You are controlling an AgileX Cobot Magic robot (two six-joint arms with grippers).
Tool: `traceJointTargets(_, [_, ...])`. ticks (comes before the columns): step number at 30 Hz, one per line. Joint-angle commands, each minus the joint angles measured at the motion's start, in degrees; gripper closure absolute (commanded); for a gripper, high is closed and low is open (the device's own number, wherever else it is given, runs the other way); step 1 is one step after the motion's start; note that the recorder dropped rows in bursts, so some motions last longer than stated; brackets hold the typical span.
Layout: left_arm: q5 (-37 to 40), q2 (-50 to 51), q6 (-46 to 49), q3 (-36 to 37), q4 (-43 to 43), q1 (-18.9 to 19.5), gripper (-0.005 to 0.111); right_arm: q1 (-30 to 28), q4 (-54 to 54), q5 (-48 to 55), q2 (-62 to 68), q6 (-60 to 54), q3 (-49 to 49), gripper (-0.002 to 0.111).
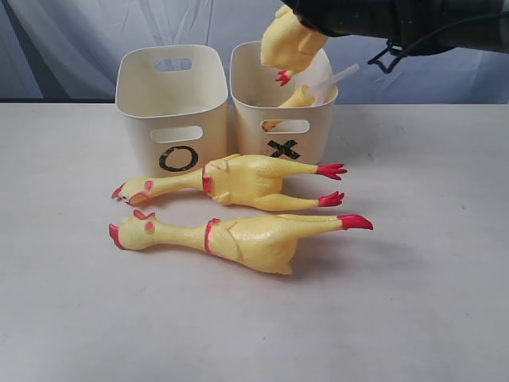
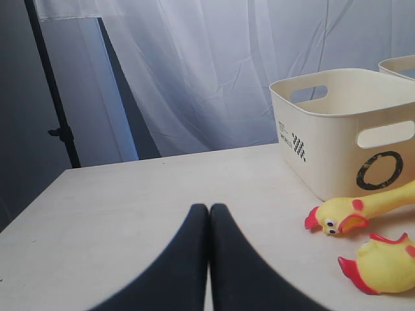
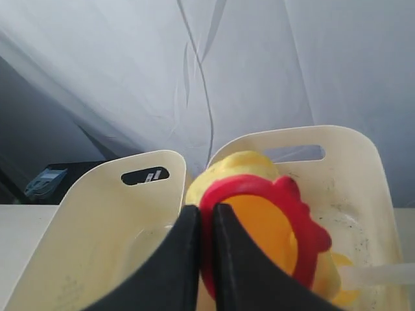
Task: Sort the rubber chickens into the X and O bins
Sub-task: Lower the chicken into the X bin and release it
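My right gripper point(image 3: 206, 210) is shut on the red ring of a yellow rubber chicken point(image 3: 259, 214), which hangs over the X bin point(image 1: 282, 119). Its body point(image 1: 290, 44) is above the rim, and its lower end and a white tube point(image 1: 334, 78) reach inside the bin. Two more rubber chickens lie on the table in front of the bins, one nearer them point(image 1: 238, 181) and one further forward point(image 1: 246, 236), heads to the left. The O bin point(image 1: 171, 107) stands left of the X bin. My left gripper point(image 2: 209, 208) is shut on nothing, well above bare table left of the O bin point(image 2: 337, 129).
A pale curtain point(image 1: 79, 40) hangs behind the table. A dark stand point(image 2: 55, 97) is at the table's far left corner. My right arm point(image 1: 398, 20) reaches in from the top right. The table point(image 1: 254, 334) is light and flat.
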Motion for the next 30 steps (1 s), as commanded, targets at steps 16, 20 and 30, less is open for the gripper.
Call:
traceJointTargets(16, [-0.4, -0.3, -0.1, 0.1, 0.1, -0.2, 0.106, -0.1, -1.1, 6.0, 12.8, -0.5, -8.5, 0.064])
traceJointTargets(20, [-0.4, -0.3, -0.1, 0.1, 0.1, -0.2, 0.106, -0.1, -3.9, 8.1, 11.5, -0.5, -8.5, 0.062])
traceJointTargets(30, [-0.4, -0.3, -0.1, 0.1, 0.1, -0.2, 0.106, -0.2, -21.9, 14.1, 2.1, 1.1, -8.4, 0.068])
